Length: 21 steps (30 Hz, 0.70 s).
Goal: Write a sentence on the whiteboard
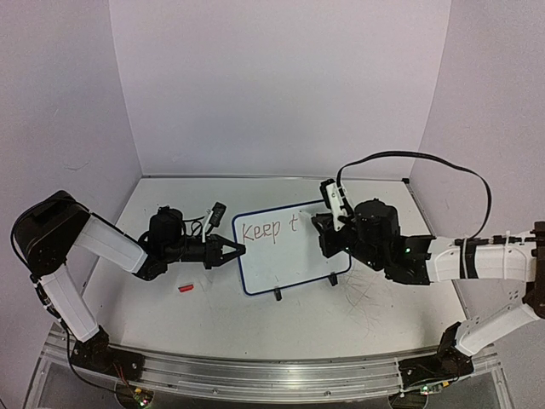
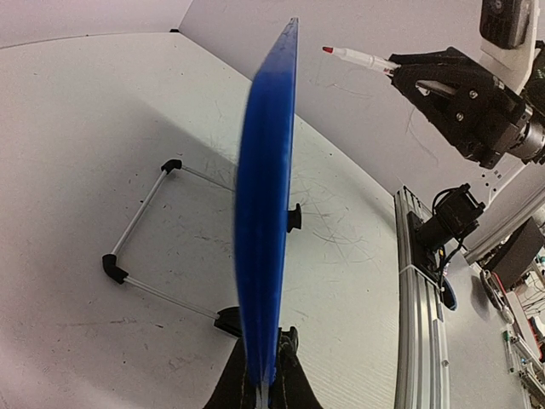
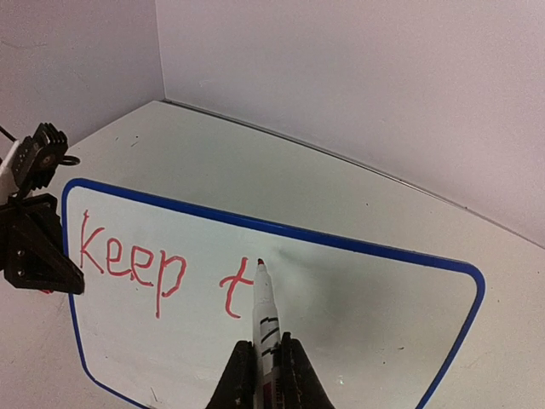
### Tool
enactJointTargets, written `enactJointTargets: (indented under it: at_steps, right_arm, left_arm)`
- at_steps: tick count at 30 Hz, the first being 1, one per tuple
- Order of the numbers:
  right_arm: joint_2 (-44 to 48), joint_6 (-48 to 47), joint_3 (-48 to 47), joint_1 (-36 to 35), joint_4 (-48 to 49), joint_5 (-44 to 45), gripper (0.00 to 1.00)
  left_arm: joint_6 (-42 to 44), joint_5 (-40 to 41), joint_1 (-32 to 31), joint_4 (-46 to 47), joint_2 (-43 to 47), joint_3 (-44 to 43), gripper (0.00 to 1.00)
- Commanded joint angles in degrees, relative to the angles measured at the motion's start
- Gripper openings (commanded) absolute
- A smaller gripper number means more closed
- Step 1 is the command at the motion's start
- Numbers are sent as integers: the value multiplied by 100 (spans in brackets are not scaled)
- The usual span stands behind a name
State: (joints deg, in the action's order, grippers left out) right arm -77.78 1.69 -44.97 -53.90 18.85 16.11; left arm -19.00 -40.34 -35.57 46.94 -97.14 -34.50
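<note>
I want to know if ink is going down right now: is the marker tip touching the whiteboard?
Apart. The left wrist view sees the whiteboard edge-on, and bare background shows between it and the red marker tip.

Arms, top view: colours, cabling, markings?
The left arm and right arm have white link covers and black joint housings. The left gripper and right gripper are black and tapered. A black cable loops above the right arm; black bands circle its forearm. No legible markings.
</note>
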Motion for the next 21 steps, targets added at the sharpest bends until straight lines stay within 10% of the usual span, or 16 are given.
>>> enactJointTargets:
  at_steps: [1,21]
  right_arm:
    - [-114,14,-184,106,151,-77,0]
    - [-401,-76,-350,102,365,122,0]
  left_arm:
    - [213,404,42,-389,7,-106,0]
    - [242,394,41,-399,-24,-135,0]
